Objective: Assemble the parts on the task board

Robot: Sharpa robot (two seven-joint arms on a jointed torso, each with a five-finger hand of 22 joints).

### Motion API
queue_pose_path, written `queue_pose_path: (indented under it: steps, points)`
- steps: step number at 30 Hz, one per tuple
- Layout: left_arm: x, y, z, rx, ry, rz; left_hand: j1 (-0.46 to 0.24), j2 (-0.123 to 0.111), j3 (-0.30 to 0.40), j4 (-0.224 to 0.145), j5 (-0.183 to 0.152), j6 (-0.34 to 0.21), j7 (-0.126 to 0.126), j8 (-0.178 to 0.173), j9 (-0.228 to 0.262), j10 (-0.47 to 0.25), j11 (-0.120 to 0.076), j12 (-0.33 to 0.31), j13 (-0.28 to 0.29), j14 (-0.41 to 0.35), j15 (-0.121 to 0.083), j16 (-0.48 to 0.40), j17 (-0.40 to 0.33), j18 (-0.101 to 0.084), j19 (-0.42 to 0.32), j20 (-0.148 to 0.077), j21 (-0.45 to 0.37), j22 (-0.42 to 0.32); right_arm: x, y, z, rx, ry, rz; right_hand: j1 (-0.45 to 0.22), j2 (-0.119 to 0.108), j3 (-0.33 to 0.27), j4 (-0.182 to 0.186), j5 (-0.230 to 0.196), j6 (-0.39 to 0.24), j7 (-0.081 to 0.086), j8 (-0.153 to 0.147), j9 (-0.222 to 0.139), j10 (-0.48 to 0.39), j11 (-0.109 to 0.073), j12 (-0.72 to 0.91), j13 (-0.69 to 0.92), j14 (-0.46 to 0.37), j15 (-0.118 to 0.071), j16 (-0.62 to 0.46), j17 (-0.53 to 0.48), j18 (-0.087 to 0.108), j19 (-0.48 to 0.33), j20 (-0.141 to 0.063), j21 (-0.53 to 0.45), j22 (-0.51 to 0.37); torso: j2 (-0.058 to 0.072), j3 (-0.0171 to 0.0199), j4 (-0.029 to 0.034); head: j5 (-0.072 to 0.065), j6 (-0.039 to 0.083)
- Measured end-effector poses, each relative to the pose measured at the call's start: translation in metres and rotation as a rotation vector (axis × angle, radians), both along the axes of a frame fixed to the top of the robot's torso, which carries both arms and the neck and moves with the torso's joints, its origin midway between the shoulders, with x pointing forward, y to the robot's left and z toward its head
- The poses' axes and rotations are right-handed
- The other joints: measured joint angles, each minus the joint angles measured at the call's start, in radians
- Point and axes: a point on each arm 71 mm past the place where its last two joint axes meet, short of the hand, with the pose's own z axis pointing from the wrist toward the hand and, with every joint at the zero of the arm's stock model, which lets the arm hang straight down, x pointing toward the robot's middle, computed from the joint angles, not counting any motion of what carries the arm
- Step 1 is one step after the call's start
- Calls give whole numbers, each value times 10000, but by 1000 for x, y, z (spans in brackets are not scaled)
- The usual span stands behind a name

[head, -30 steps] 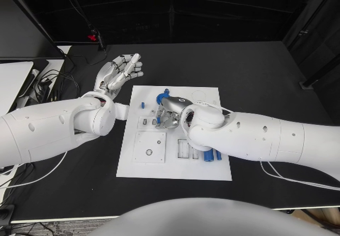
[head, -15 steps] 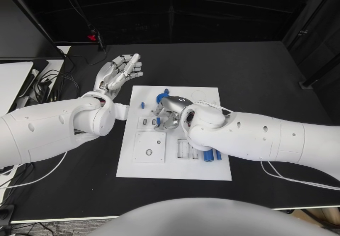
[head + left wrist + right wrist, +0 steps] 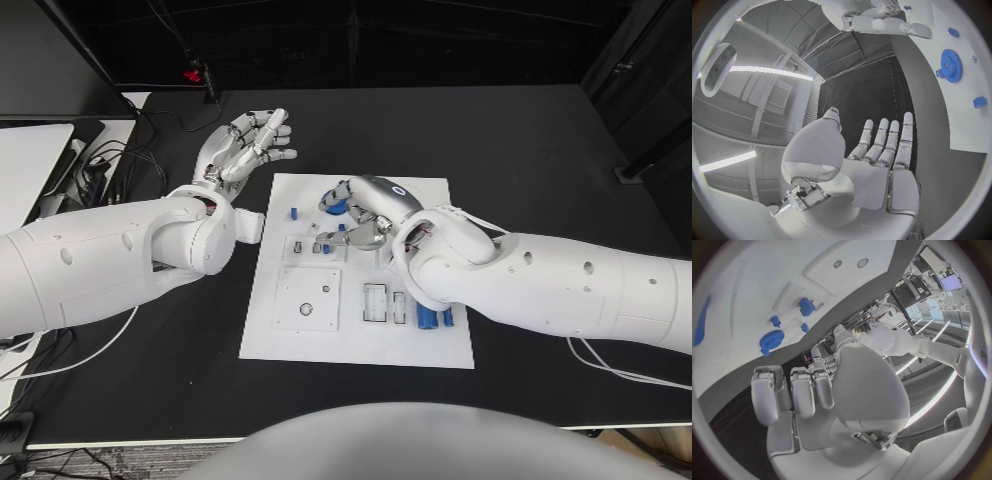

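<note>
left hand [image 3: 245,145]: fingers spread, holds nothing, off task board [image 3: 418,350] far-left corner | right hand [image 3: 368,215]: over board's far half, fingers curled, grasp unclear | blue gear [image 3: 949,65] near far edge

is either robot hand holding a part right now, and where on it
No. The left robot hand is spread open off the board, holding nothing. The right robot hand has its fingers curled with nothing in them.

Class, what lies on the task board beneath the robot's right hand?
Under the right hand, the task board shows small blue parts beside the fingers; whatever sits directly below the palm is covered.
</note>
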Motion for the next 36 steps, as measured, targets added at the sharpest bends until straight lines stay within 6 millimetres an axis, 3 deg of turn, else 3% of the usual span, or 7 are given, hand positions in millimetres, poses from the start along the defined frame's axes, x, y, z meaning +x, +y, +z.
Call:
queue_pose_path:
  steps: [12, 20, 27, 30, 33, 34, 36]
  points:
    - [-4, 0, 3, 620, -472, -838, -121, 121, -725, 1, 0, -1689, -128, 320, 49, 1881, -311, 775, 182, 2150, -450, 515, 178, 446, 793, -38, 828, 192, -1, -86, 35, 2158, -237, -970, -439, 456, -235, -3, 409, 179, 73, 157, 44, -22, 121, 0, 0, -31, 102, 0, 0, 1, -5, 135, 0, 0, -12, -1, -6, -17, 0]
    - [-8, 2, 10, 2269, -875, -1555, -328, 137, -1076, 16, -51, -2270, -184, 1084, -3, 5621, -1613, 2127, 1351, 5813, -1741, 1881, 1372, 683, 3142, -851, 2554, 968, 4, -140, 28, 4375, 1718, -2343, -761, 994, -718, -40, 1325, 255, 187, 633, 160, 14, 156, 0, 0, 17, 161, 0, 0, 0, -8, 206, 0, 0, -59, 20, -46, -51, 0]
    - [-7, 5, 27, 3810, -676, -1990, -517, 74, -1137, 4, -249, -2271, -185, 1343, -9, 7033, -2023, 2791, 2345, 7183, -2246, 2642, 2215, 682, 3825, -1328, 3869, 1868, 2, -163, 25, 5599, 2674, -2899, -851, 1113, -987, -43, 1327, 148, 190, 813, 204, -22, 192, 0, 0, -19, 197, 0, 0, -1, -9, 206, 0, 0, -116, 57, -76, -15, 0]
    - [-7, 5, 35, 4658, -380, -2350, -659, -40, -1115, -5, -446, -2270, -185, 1519, -9, 8708, -2186, 5014, 5809, 8431, -2474, 4085, 4067, 681, 4106, -1610, 5072, 2769, 2, -166, 24, 5857, 2930, -2964, -970, 1231, -1117, 4, 1327, 117, 158, 955, 230, -22, 192, 0, 0, -19, 196, 0, 0, -1, 26, 240, 0, 0, -138, 68, -76, -5, 0]
    - [-8, 1, 38, 5423, -28, -2739, -802, -182, -815, -10, -561, -2111, -179, 1576, -11, 10735, -2121, 7601, 11108, 11156, -2478, 6208, 9718, 257, 5931, -1687, 8000, 6213, 3, -166, 23, 5965, 3100, -2942, -1037, 1298, -1246, -4, 1327, 80, 194, 1046, 254, -22, 191, 0, 1, -19, 196, 0, 0, -1, 26, 240, 0, 0, -151, 74, -79, 6, 0]
    - [-9, 1, 38, 5631, 81, -2848, -870, -278, -679, -34, -585, -1955, -170, 1576, -12, 11076, -2004, 8299, 11984, 12114, -2363, 6816, 11571, -69, 6922, -1655, 9293, 7869, 4, -166, 22, 5979, 3146, -2935, -1037, 1298, -1265, -23, 1287, 45, 159, 1068, 258, -22, 192, 0, 0, -19, 196, 0, -1, 0, 26, 240, 0, 0, -151, 74, -84, 17, 0]
    - [-10, -1, 37, 6028, 308, -3036, -858, -388, -495, -13, -585, -1616, -148, 1538, -10, 11234, -1792, 8617, 12328, 12485, -2151, 7107, 12246, -339, 7964, -1595, 10387, 9191, 5, -166, 21, 6003, 3237, -2912, -1054, 1315, -1301, -5, 1267, 36, 151, 1068, 258, -22, 191, 0, 0, -19, 196, 0, 0, 0, 26, 240, 0, 0, -151, 74, -91, 29, 35]
